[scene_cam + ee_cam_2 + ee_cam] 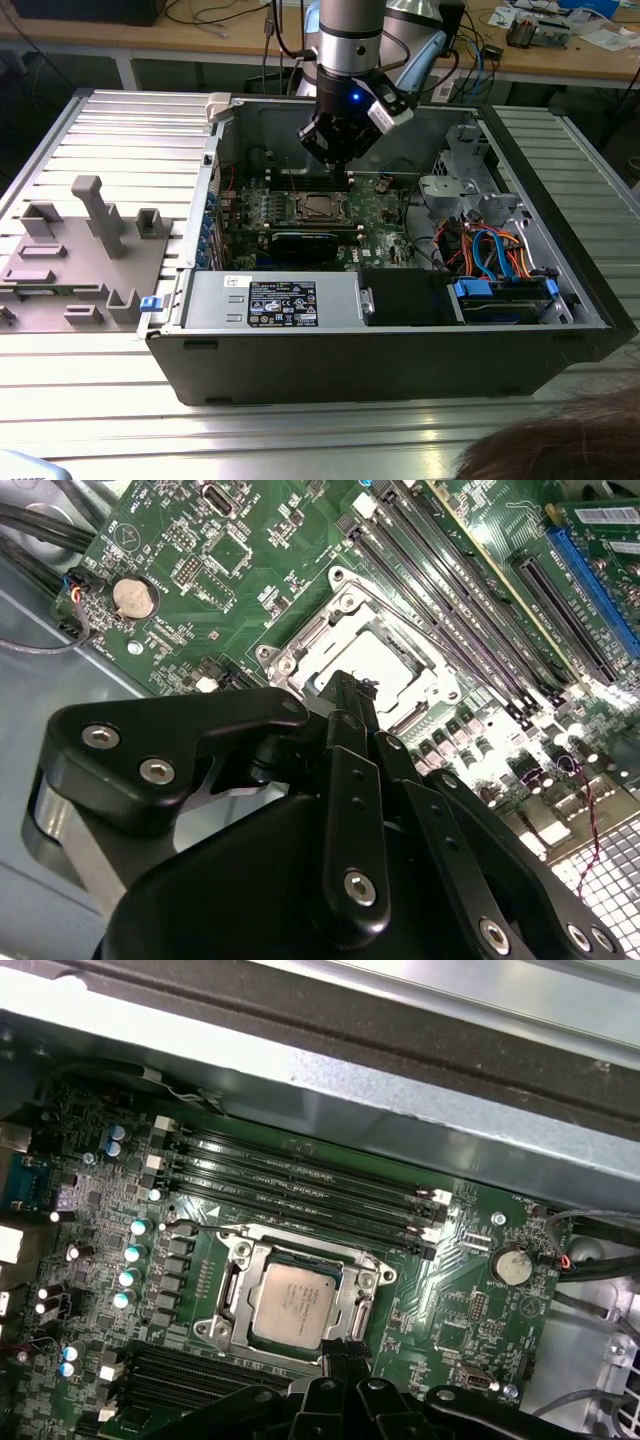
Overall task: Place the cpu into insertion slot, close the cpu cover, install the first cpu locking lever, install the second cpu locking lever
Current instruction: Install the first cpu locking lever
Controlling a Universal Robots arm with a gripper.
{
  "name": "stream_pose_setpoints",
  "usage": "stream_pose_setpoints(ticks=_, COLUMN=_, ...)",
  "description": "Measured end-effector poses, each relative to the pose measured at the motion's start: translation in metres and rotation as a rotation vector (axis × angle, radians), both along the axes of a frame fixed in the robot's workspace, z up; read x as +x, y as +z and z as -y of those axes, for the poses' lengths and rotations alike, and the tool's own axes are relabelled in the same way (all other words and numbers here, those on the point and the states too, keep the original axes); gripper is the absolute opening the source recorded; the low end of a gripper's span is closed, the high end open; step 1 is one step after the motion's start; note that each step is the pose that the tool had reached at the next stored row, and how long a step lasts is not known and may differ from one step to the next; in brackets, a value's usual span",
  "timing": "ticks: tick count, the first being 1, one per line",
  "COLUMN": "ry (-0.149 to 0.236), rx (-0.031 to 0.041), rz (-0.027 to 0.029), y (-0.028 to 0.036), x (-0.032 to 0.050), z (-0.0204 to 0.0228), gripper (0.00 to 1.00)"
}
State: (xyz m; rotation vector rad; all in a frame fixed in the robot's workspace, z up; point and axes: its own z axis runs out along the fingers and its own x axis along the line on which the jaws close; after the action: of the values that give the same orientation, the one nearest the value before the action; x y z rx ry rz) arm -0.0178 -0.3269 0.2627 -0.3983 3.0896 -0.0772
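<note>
The cpu [295, 1300] [385, 660] lies flat in the insertion slot [215, 1330] [318, 206] on the green board, its dull silver top showing. The cpu cover [352, 1305] [325, 630] lies down around it as a silver frame. A thin wire lever [290, 1231] runs along the socket's edge beside the memory slots. My gripper [340, 1352] [345, 685] [346, 172] hangs just off the socket's edge on the side away from those slots. Its black fingers are together and nothing shows between them.
Long memory slots [300, 1185] flank the socket, and a coin battery [513, 1265] sits nearby. A black graphics card [303, 243], the power supply [285, 300] and a drive cage with cables [490, 250] crowd the case. A grey fixture [80, 250] lies at the exterior view's left.
</note>
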Motion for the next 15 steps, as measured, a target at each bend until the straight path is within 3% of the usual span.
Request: stream_pose_setpoints(ticks=15, ry=0.039, rx=0.0018, rz=0.0001, y=0.0000, x=0.0000, z=0.0000, gripper=0.11)
